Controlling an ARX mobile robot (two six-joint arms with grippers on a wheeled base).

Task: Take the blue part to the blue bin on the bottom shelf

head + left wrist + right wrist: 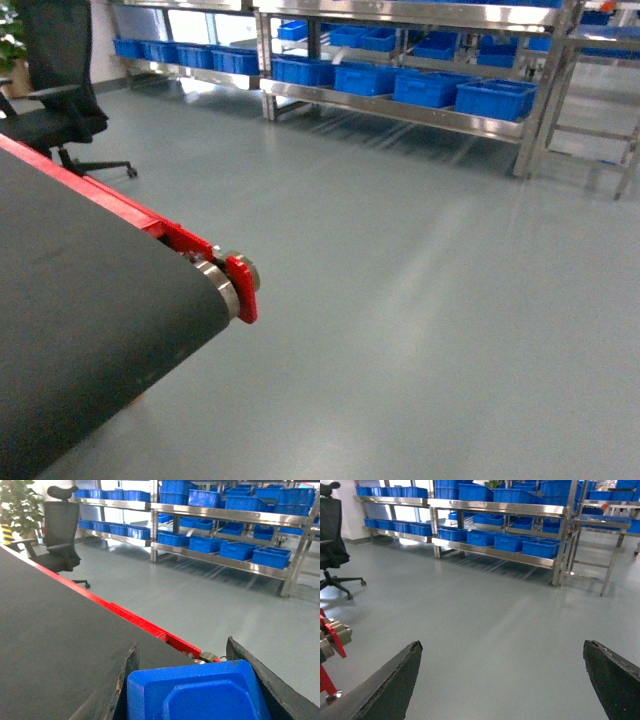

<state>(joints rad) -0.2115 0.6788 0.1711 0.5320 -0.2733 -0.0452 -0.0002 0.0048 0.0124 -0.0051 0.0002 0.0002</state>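
Between the left gripper's (192, 680) dark fingers (255, 672), low in the left wrist view, sat the blue part (195, 692) w/ its boxy blue plastic body; jaws clamped on both sides, red cap not visible. It hung just over the end of the dark grey conveyor belt (55, 635) w/ red side rail (125, 614). Right gripper (502, 680) was spread wide, nothing btwn its fingers, only grey floor (495, 610) below. Well apart across that floor stood the stainless-steel rack; its bottom shelf (400, 108) carried a row of blue plastic bins (495, 98). A black office chair (55, 75) stood by the belt. No readable writing or labels anywhere.
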